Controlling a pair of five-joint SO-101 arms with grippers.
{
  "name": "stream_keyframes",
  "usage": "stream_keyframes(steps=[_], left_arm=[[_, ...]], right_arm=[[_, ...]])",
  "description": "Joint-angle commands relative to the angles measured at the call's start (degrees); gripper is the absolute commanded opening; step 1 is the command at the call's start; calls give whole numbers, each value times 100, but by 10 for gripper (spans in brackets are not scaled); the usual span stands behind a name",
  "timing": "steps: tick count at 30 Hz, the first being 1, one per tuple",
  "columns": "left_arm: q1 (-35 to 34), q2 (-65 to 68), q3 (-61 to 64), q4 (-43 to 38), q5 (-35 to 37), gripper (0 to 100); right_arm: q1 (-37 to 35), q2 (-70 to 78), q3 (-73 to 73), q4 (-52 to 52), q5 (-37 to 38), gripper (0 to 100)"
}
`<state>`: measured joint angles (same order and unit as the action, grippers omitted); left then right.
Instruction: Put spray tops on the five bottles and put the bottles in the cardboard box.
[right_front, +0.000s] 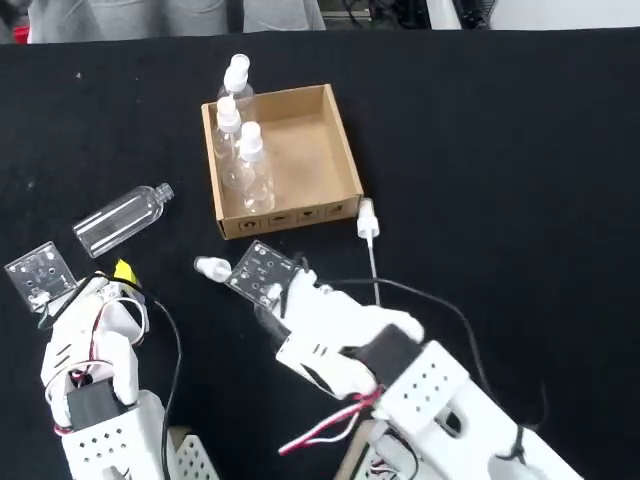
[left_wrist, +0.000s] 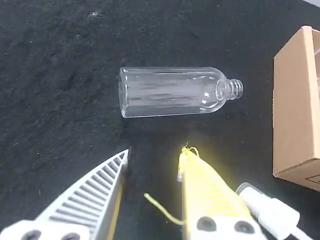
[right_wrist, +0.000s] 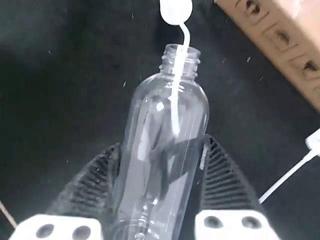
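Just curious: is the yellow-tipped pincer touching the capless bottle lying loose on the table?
Apart. The left wrist view shows a strip of black table between the left pincer and the bottle.

Black table (right_front: 520, 150) here, with the cardboard box (right_front: 290, 217) sitting on it toward the back. 1 uncapped bottle (right_front: 122, 218) lies on its side well left of the box. 1 loose spray top (right_front: 368, 226) lies just off the box's front right corner, tube pointing toward the near edge.

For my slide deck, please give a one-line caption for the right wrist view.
Right end effector grips a clear open bottle, a spray top at its neck.
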<state>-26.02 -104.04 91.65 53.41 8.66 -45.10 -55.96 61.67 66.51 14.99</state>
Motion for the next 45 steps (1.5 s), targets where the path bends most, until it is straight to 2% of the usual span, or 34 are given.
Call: stream_keyframes(steps=[1, 4, 8, 19, 24, 30, 45], left_arm=[[-48, -44, -365, 9, 70, 153], [-48, -44, -365, 9, 70, 153], [-48, -44, -356, 9, 70, 153], [-48, -44, -356, 9, 62, 153], [-48, -44, -356, 9, 62, 153], [-48, -44, -356, 9, 62, 153], [-48, -44, -356, 18, 62, 153]], right_arm=[[-105, 330, -66, -158, 62, 104], [-105, 602, -66, -158, 26, 118], [-105, 1051, -75, -158, 9, 199], [-105, 2765, -1130, -114, -677, 215], [-105, 3495, -1473, -9, -1020, 306], [-97, 3934, -1956, 176, -1468, 308], [-70, 4453, -2088, 132, -1679, 293]])
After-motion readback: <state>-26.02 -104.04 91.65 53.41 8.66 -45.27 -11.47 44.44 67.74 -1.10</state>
